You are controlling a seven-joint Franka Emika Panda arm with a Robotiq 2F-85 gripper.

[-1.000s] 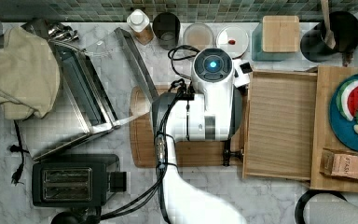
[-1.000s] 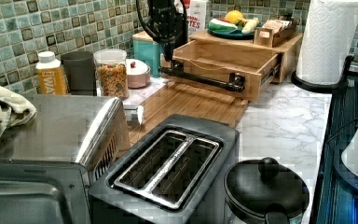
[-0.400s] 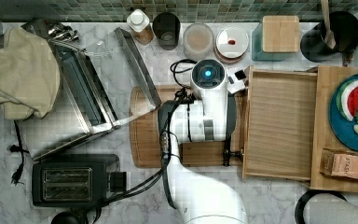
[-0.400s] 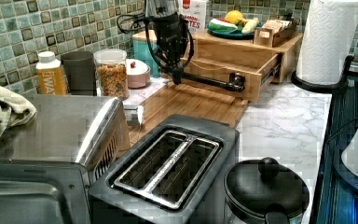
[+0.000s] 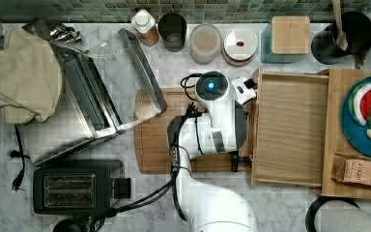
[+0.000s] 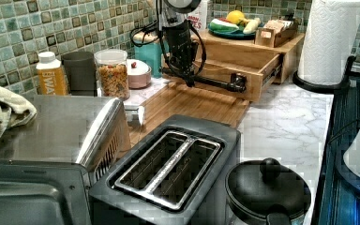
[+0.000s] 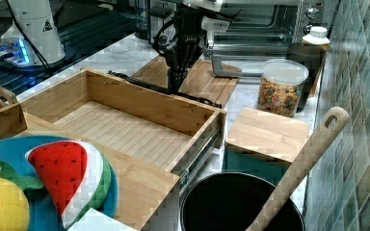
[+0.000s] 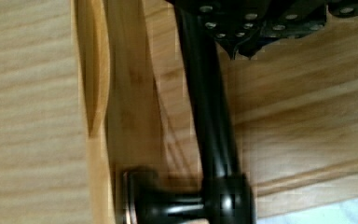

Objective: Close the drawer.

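The drawer (image 5: 290,130) stands pulled out of its wooden stand (image 5: 352,183) at the counter's (image 6: 286,117) back, over the cutting board's (image 5: 154,140) edge. The tool (image 7: 176,82) hangs at the drawer's dark bar handle (image 6: 215,83); its fingers are not spread.

A kitchen: a marble countertop (image 5: 290,208) backed by green mosaic wall tiles (image 6: 9,33) carries a black toaster (image 5: 72,186), a steel toaster oven (image 5: 77,111), a cereal jar (image 6: 112,72), a paper towel roll (image 6: 330,40) and a wooden cutting board (image 5: 154,130).
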